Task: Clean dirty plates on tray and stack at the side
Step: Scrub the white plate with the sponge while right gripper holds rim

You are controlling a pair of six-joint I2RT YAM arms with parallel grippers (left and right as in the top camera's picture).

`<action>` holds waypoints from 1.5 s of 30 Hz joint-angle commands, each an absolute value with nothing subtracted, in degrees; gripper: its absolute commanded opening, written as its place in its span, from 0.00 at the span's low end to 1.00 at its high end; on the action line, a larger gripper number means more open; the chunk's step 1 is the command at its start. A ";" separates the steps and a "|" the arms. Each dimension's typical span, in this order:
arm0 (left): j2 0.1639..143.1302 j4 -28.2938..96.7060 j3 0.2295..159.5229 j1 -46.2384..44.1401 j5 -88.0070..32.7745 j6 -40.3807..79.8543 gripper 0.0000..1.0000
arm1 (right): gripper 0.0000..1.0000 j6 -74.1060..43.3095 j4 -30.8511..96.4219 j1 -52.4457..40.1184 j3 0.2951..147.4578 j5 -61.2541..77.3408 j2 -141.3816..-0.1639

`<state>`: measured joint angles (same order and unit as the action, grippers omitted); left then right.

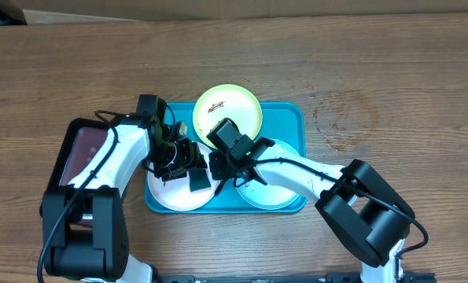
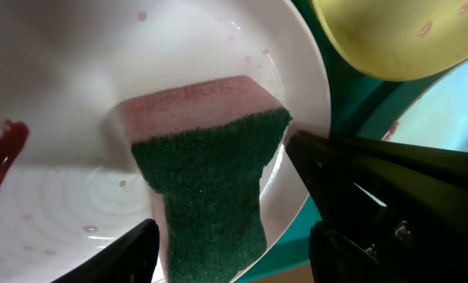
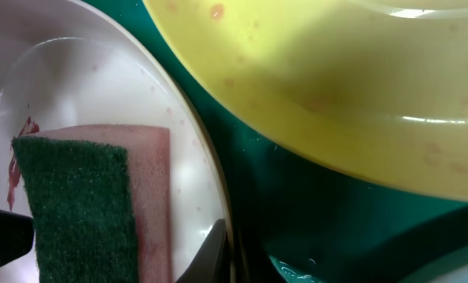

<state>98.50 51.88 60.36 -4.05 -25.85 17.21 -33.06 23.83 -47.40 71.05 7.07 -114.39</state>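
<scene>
The turquoise tray [image 1: 290, 118] holds three plates: a yellow-green one [image 1: 227, 108] at the back, a white one [image 1: 175, 195] front left, and a white one with a teal rim [image 1: 274, 190] front right. A green and pink sponge [image 2: 210, 181] stands on the white plate [image 2: 76, 79], which has a red smear [image 2: 1, 149]. My left gripper [image 2: 230, 236] straddles the sponge with its jaws open; there is a wide gap on the right side. My right gripper [image 3: 226, 251] is shut on the white plate's rim [image 3: 206, 181], just under the yellow-green plate [image 3: 336, 94].
A dark maroon tray [image 1: 80, 153] lies left of the turquoise tray, partly under my left arm. The two arms meet closely over the white plate. Bare wooden table [image 1: 375, 71] stretches behind and to the right.
</scene>
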 commanded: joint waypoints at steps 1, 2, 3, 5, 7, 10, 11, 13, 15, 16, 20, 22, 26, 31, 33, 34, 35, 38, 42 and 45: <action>99.11 51.66 59.99 -4.16 -24.60 18.90 0.62 | 0.04 -33.04 23.70 -47.51 72.16 7.60 -114.98; 99.11 51.62 59.99 -4.16 -24.58 18.90 0.62 | 0.04 -33.04 23.70 -47.51 72.16 7.60 -114.98; 99.11 51.57 59.99 -4.16 -24.16 18.90 0.61 | 0.04 -33.04 23.68 -47.51 72.16 7.60 -115.00; 99.11 51.59 59.96 -4.16 -23.40 18.92 0.58 | 0.04 -33.04 23.66 -47.51 72.16 7.60 -114.98; 99.11 51.57 59.81 -4.16 -23.42 19.14 0.58 | 0.04 -33.04 23.64 -47.51 72.16 7.57 -114.98; 99.11 51.00 59.07 -4.19 -23.40 19.77 0.59 | 0.04 -33.04 23.64 -47.51 72.16 7.57 -114.98; 99.11 50.50 58.63 -4.19 -23.40 19.92 0.58 | 0.04 -33.04 23.64 -47.51 72.16 7.57 -115.00; 99.11 49.28 57.45 -4.19 -23.49 20.71 0.59 | 0.04 -33.04 23.64 -47.51 72.16 7.57 -115.00; 99.11 48.12 56.25 -4.19 -23.64 20.84 0.58 | 0.04 -33.04 23.64 -47.51 72.16 7.57 -114.98; 99.11 47.90 55.90 -4.19 -23.86 20.86 0.56 | 0.04 -33.04 23.64 -47.51 72.16 7.57 -114.98; 99.11 47.62 55.53 -4.19 -25.34 20.84 0.53 | 0.04 -33.04 23.59 -47.51 72.16 7.57 -115.00; 99.11 47.16 55.53 -4.19 -25.28 20.84 0.49 | 0.04 -33.04 23.44 -47.51 72.16 7.57 -115.00; 99.11 46.06 55.53 -4.19 -25.08 21.61 0.35 | 0.04 -33.04 23.40 -47.51 72.16 7.57 -114.98; 99.13 44.45 55.29 -4.19 -24.62 21.93 0.34 | 0.04 -33.04 23.40 -47.51 72.16 7.57 -114.98; 99.13 43.66 54.83 -4.19 -24.67 21.91 0.34 | 0.04 -33.04 23.40 -47.51 72.16 7.57 -114.98; 99.13 43.13 54.28 -4.19 -24.64 21.91 0.34 | 0.04 -33.04 23.42 -47.51 72.16 7.57 -114.98; 99.13 42.61 53.71 -4.19 -24.58 21.91 0.34 | 0.04 -33.04 23.42 -47.51 72.16 7.57 -114.98; 99.13 40.75 51.59 -4.19 -20.78 21.96 0.25 | 0.04 -33.04 23.40 -47.51 72.16 7.57 -115.00; 99.13 40.58 49.65 -4.08 -8.43 25.02 0.15 | 0.04 -33.04 23.49 -47.51 72.16 7.57 -114.98; 99.13 41.36 49.52 -4.08 -0.91 25.15 0.05 | 0.04 -33.01 23.66 -47.51 72.16 7.57 -115.00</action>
